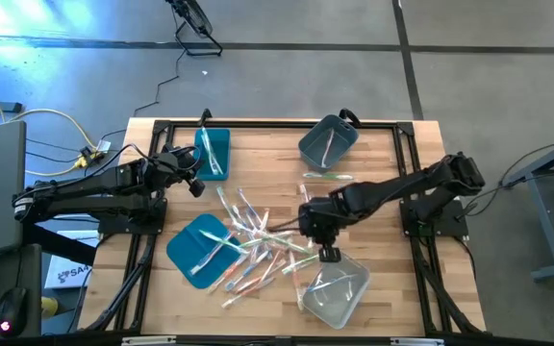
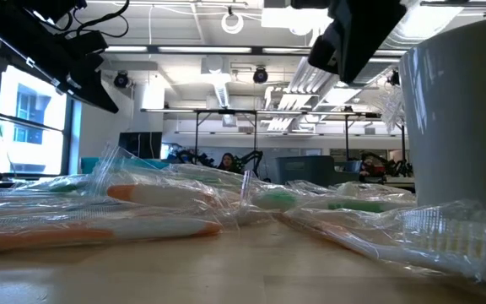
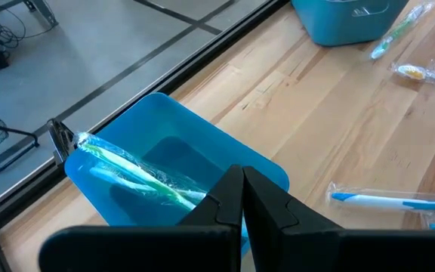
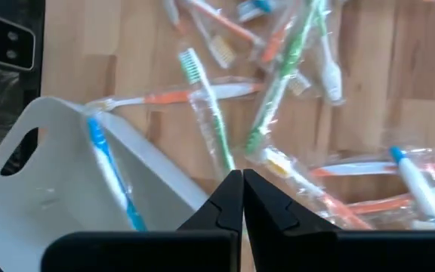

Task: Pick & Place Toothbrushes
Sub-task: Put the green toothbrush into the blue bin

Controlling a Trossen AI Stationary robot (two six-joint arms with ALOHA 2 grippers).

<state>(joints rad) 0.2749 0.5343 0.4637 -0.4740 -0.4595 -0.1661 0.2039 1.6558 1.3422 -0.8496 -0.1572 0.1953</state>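
High view: the toothbrushes (image 1: 258,245) lie in a loose heap at the centre of the worktop (image 1: 392,173), so either arm can reach them. Bins ring the heap: a teal bin (image 1: 212,152) at 11 o'clock, a dark teal bin (image 1: 327,142) at 1 o'clock, a flat teal lid (image 1: 200,248) at 8 o'clock and a clear bin (image 1: 335,293) at 5 o'clock. The right gripper (image 1: 327,252) sits at the heap's 4 o'clock edge, just beside the clear bin. The left gripper (image 1: 196,183) hangs near the teal bin.

Low view: wrapped brushes (image 2: 150,196) lie flat across the worktop, and the clear bin's wall (image 2: 462,118) rises at 3 o'clock.

Left wrist view: the left jaws are shut on nothing, over the teal bin (image 3: 180,159), which holds a green brush (image 3: 131,170), probably a colour-sorted drop.

Right wrist view: the right jaws are shut over a green brush (image 4: 211,113). Whether they hold it I cannot tell. The clear bin (image 4: 59,181) holds a blue brush (image 4: 112,177).
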